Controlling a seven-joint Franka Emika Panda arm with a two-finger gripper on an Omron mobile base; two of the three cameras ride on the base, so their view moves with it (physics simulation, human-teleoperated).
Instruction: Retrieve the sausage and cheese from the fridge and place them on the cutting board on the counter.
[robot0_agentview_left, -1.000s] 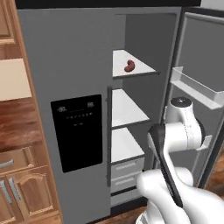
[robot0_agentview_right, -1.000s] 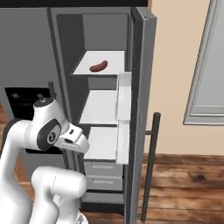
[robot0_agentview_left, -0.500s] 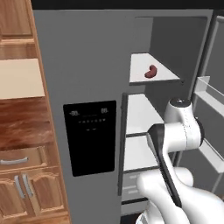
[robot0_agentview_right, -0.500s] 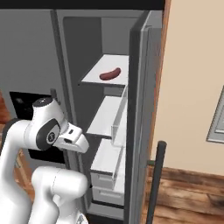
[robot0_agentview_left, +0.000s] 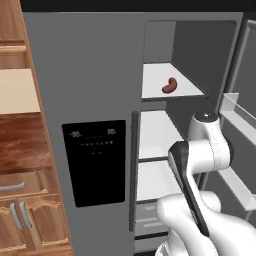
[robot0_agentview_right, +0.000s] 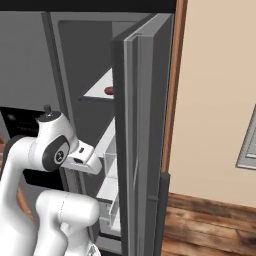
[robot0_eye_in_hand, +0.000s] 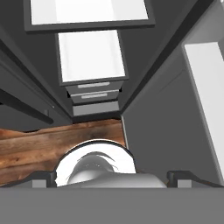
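The sausage (robot0_agentview_left: 169, 85), a small dark red-brown curved link, lies on the top white shelf of the open right side of the grey fridge (robot0_agentview_left: 90, 75). Its end peeks past the open door's edge (robot0_agentview_right: 108, 90). My gripper (robot0_eye_in_hand: 114, 177) is open, its dark fingertips (robot0_eye_in_hand: 41, 178) far apart with nothing between them. It hangs well below the sausage's shelf and looks down at the lower shelves, the drawers and the wood floor. The cheese and the cutting board are out of view. A strip of the reddish-brown counter (robot0_agentview_left: 20, 142) lies left of the fridge.
The fridge's left door is shut and carries the black dispenser panel (robot0_agentview_left: 97, 162). The open right door (robot0_agentview_right: 142, 130) stands edge-on beside my arm, its door bins (robot0_agentview_left: 235, 112) close on the right. White drawers (robot0_eye_in_hand: 94, 94) sit low in the fridge. Wood cabinets (robot0_agentview_left: 20, 220) stand under the counter.
The whole picture has shifted: the base has driven closer to the fridge and the views have swung. The arm keeps its pose and the gripper stays open. The sausage has not moved.
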